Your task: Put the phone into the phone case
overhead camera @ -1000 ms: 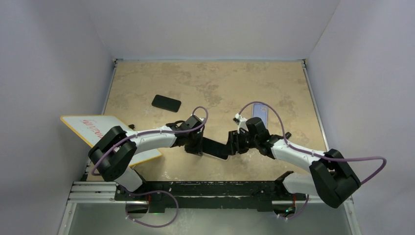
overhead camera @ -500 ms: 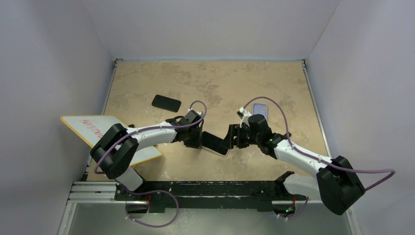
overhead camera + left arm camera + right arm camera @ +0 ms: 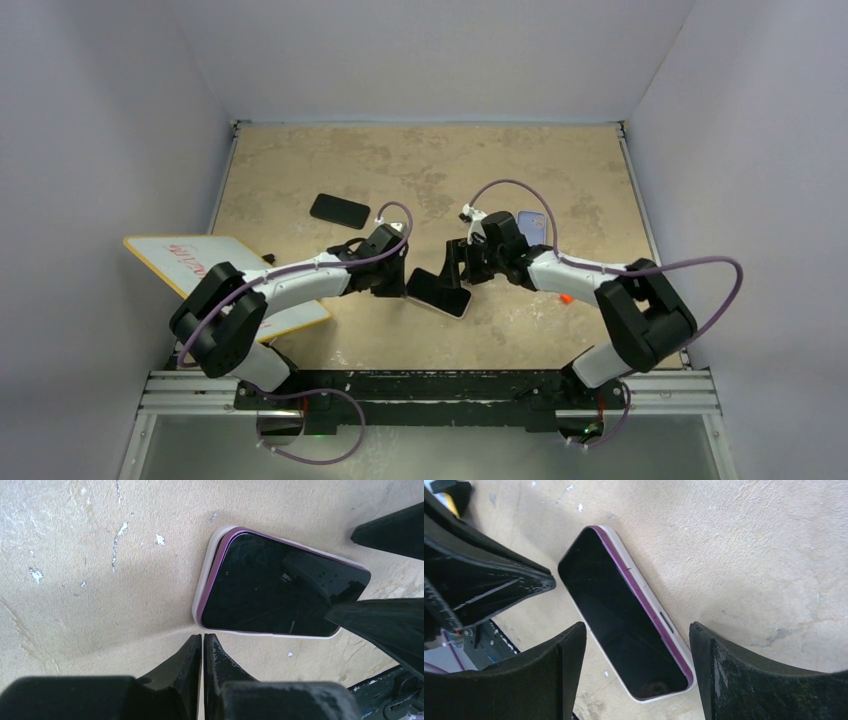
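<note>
The phone (image 3: 440,292), black screen with a purple edge, lies face up in the white case (image 3: 199,605) at the table's middle. Its purple edge shows above the case rim along one end and one long side. It also shows in the left wrist view (image 3: 280,592) and the right wrist view (image 3: 624,615), with the case rim (image 3: 650,597) beside it. My left gripper (image 3: 202,637) is shut and empty, tips on the table just beside the case's long edge (image 3: 402,282). My right gripper (image 3: 636,630) is open, its jaws wide on either side of the phone's end (image 3: 462,268).
A second black phone (image 3: 340,210) lies at the back left. A pale blue item (image 3: 531,225) lies behind the right gripper. A white board (image 3: 200,265) overhangs the table's left edge. A small orange bit (image 3: 565,298) lies on the right.
Both grippers and the phone in its case have shifted a little away from the near edge. The right gripper has moved left and farther back, and its arm has folded.
</note>
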### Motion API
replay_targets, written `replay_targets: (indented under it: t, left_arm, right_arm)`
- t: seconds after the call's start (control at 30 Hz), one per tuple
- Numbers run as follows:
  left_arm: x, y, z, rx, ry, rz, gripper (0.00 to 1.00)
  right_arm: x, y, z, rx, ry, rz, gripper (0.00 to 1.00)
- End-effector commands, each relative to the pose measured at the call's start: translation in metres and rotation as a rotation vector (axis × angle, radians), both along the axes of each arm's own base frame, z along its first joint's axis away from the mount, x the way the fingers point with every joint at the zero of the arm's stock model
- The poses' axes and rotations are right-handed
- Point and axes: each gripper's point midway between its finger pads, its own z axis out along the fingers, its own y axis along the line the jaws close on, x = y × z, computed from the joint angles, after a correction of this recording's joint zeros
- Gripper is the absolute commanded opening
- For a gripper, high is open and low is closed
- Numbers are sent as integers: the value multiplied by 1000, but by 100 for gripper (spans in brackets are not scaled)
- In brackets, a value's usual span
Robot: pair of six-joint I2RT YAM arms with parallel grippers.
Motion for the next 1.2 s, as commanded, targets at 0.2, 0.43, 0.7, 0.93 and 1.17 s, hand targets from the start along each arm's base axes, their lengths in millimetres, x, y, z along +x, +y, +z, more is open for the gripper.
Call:
replay_targets:
  t: [0.2,0.43,0.7,0.93,1.17]
  left_arm:
    - [-4,-4,-7,-26,24,-8,0]
    - [-22,-3,-15,-46,92,-24,0]
    - [-12,-10,-26,-45,76,-24,0]
    - [13,-19,-20,-11,17,-26,0]
    - [31,-35,-13,-29,-17,-49,0]
  right_arm:
    - [-2,13,-7,38,15,107,70]
    - [-8,10,-11,36,36,99,67]
    - [-15,5,-13,42,47,84,65]
    - [-45,-1,-20,95,125,64,59]
    - [-73,10,-5,242,169,33,59]
